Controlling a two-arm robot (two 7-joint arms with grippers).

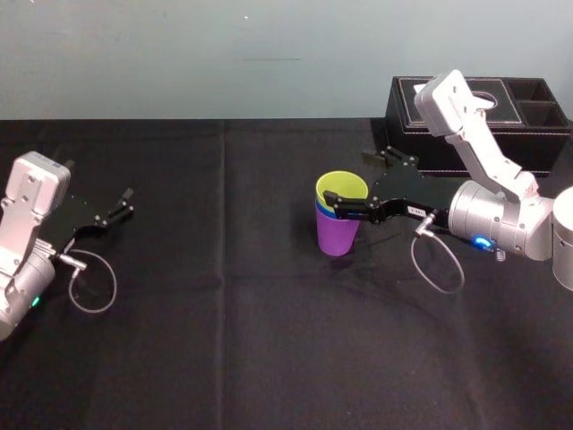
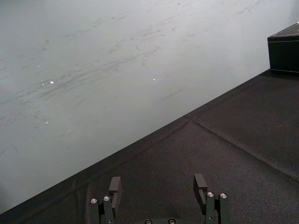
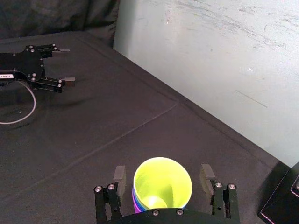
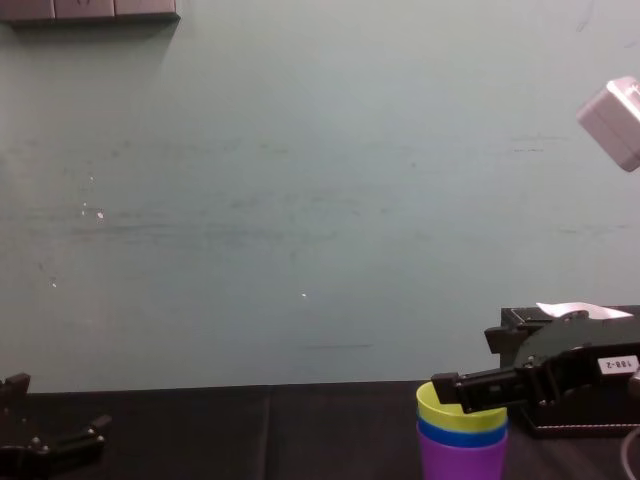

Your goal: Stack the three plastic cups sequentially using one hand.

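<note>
The three plastic cups stand nested in one stack on the black table: purple (image 1: pixel 337 237) at the bottom, a blue (image 4: pixel 460 432) band above it, and yellow-green (image 1: pixel 345 184) innermost on top. My right gripper (image 3: pixel 163 173) straddles the rim of the stack. It is open: in the right wrist view each finger (image 3: pixel 119 176) stands a little clear of the cup wall. My left gripper (image 1: pixel 124 204) rests open and empty over the table's far left.
A black tissue box (image 1: pixel 483 116) sits at the back right, just behind the right arm. The black cloth (image 1: pixel 224 296) stretches bare between the two arms and toward the front. A pale wall (image 4: pixel 300 200) rises behind the table.
</note>
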